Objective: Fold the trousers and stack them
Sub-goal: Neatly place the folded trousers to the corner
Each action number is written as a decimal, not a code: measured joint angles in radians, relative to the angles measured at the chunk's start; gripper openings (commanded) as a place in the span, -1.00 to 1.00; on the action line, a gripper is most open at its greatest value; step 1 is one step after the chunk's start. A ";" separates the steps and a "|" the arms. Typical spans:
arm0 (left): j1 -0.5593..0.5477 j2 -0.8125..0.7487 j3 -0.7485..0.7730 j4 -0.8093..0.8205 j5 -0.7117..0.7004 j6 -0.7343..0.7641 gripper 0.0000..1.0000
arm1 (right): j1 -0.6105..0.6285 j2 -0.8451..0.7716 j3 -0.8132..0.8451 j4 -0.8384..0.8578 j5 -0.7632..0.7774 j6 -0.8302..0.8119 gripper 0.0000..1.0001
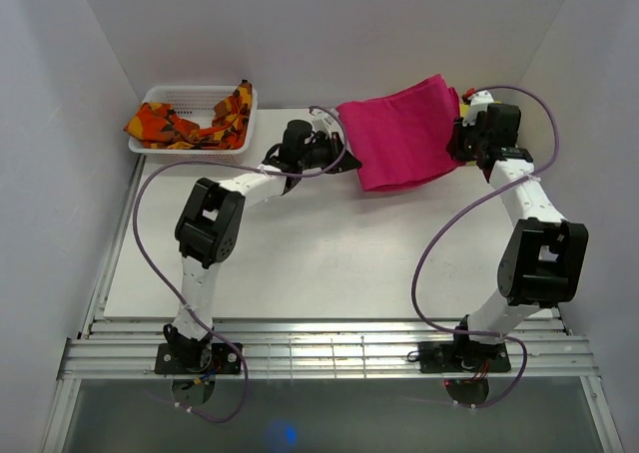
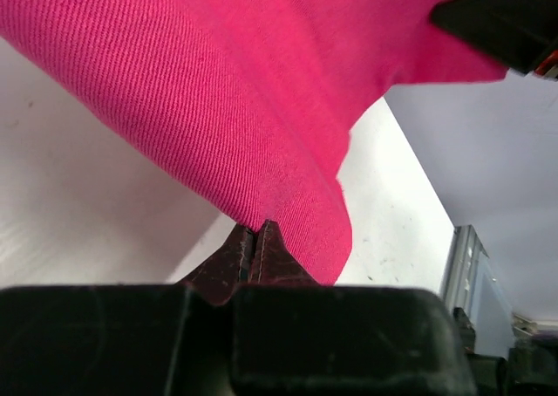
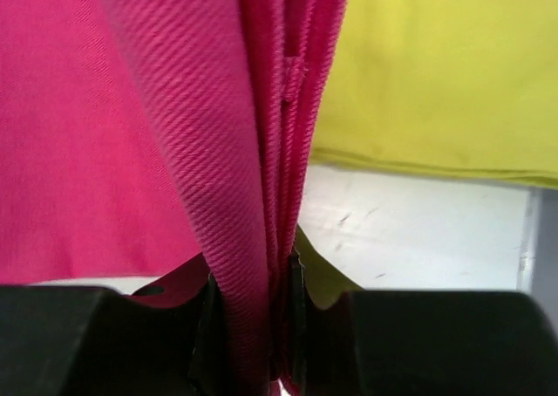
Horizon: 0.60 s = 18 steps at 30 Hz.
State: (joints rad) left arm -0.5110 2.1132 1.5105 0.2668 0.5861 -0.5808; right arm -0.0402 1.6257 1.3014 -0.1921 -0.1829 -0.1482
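i hold the folded trousers up at the far right, so the fold hangs flat, i think. left gripper pinches one corner; right gripper pinches the thick layers, near the yellow cloth.

A robotics lab test booth: plain white panels wall in a flat white counter. The left arm and right arm are bolted to a metal rail frame at its near edge, purple cables looping loose. A white plastic basket sits left of the left hand.
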 measured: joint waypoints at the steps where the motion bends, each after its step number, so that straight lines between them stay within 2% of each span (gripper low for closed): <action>1: -0.005 0.042 0.040 0.012 -0.003 0.005 -1.00 | -0.019 0.011 0.010 0.023 0.000 -0.001 -0.84; 7: -0.026 0.314 0.330 0.072 -0.002 0.010 -1.00 | -0.101 0.156 0.111 0.142 0.000 0.006 -0.85; 13: -0.059 0.517 0.575 0.117 -0.035 0.040 -1.00 | -0.139 0.304 0.210 0.223 0.023 0.039 -0.84; 15: -0.068 0.541 0.599 0.128 -0.055 0.043 -0.96 | -0.157 0.367 0.269 0.240 0.034 0.072 -0.85; 18: -0.084 0.538 0.571 0.158 -0.055 0.052 -0.76 | -0.182 0.472 0.371 0.244 0.040 0.130 -0.85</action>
State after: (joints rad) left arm -0.5949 2.6511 2.0815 0.4252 0.5316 -0.5289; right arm -0.2222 2.0979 1.6726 0.0521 -0.1425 -0.0181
